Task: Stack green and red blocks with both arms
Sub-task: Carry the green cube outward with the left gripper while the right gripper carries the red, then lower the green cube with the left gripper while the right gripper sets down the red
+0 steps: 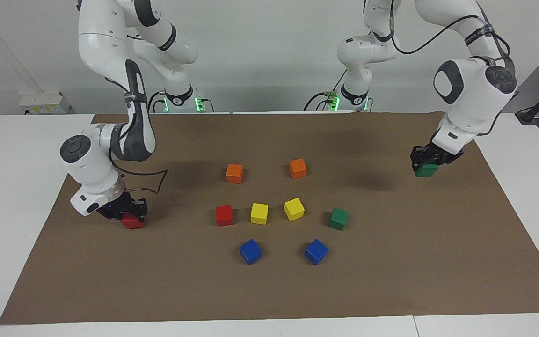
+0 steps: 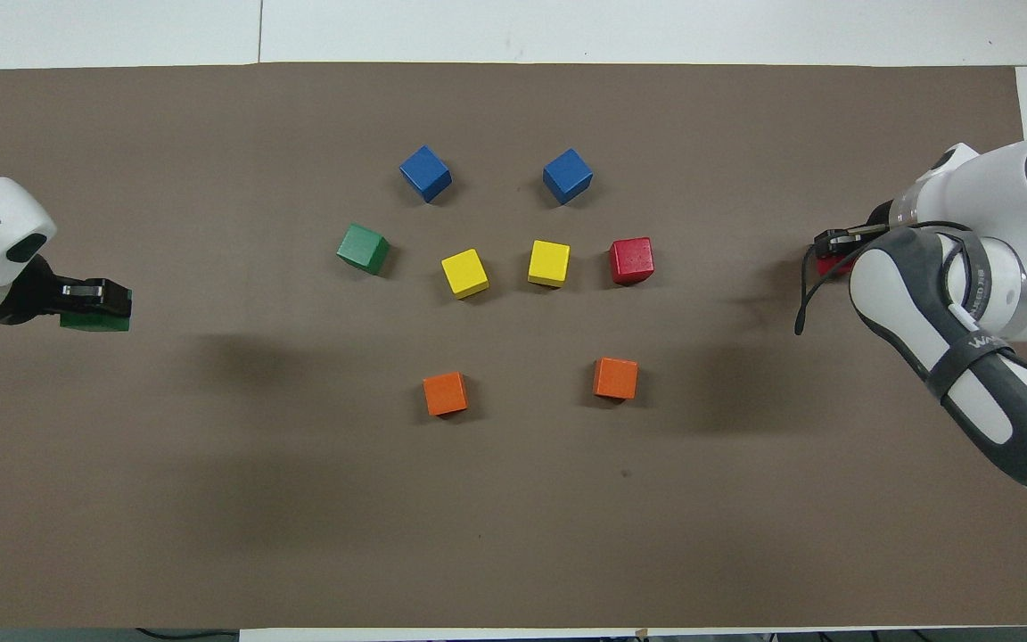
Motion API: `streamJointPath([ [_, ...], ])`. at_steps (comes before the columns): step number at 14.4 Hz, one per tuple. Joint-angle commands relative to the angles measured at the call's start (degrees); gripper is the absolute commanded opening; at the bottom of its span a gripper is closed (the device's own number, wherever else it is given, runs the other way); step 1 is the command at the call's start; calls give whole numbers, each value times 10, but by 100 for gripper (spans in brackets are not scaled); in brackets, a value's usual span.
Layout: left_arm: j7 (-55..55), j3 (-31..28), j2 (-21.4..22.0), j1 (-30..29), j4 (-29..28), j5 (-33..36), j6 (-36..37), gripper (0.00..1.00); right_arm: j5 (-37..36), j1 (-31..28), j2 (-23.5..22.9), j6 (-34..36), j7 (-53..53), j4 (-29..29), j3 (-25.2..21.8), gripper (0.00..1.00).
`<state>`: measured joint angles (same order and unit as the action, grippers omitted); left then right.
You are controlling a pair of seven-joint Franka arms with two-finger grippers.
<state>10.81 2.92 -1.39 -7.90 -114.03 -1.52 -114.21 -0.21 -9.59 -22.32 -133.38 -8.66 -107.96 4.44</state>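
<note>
While each arm carries its own cube toward an end of the bench, I would keep both moves slow and set each cube flat on the brown mat [image 1: 269, 290], square to the edge, so the second cube of that colour can sit on it cleanly.

The left tool [image 1: 431, 161] is clamped on 1 green block [image 1: 426, 170], held up over the mat near the left arm's end of the bench; it looks clear of the surface, so I would lower it straight down before releasing. The right tool [image 1: 127, 213] grips 1 red block [image 1: 133, 222] low at the right arm's end, and I judge it at or just off the mat; in the overhead view only a sliver of that block shows under the wrist.

The other green block [image 1: 338, 218] rests on the mat well apart from the left tool, toward the middle, beside a yellow cube [image 1: 294, 208]. The other red block [image 1: 224, 215] sits beside the second yellow cube [image 1: 259, 213], well apart from the right tool. The 2 orange and 2 blue cubes should stay untouched.
</note>
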Motion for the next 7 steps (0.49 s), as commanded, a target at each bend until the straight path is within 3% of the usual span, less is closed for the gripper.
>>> streamJointPath([
  [1,39,7,22,-32,-60,5,-55,0,5,-2,0,-14,-13,-9,2,0],
  [4,38,7,23,-32,-124,5,-131,0,5,0,-1,-37,-13,-21,1,0],
  [5,40,7,19,-31,-134,5,-139,0,5,1,-1,-37,-11,-21,1,60],
  [6,40,7,11,-31,-141,5,-152,0,5,1,-1,-35,-11,-20,1,100],
  [7,40,7,3,-32,-152,5,-181,0,4,1,0,-27,-14,-16,1,100],
])
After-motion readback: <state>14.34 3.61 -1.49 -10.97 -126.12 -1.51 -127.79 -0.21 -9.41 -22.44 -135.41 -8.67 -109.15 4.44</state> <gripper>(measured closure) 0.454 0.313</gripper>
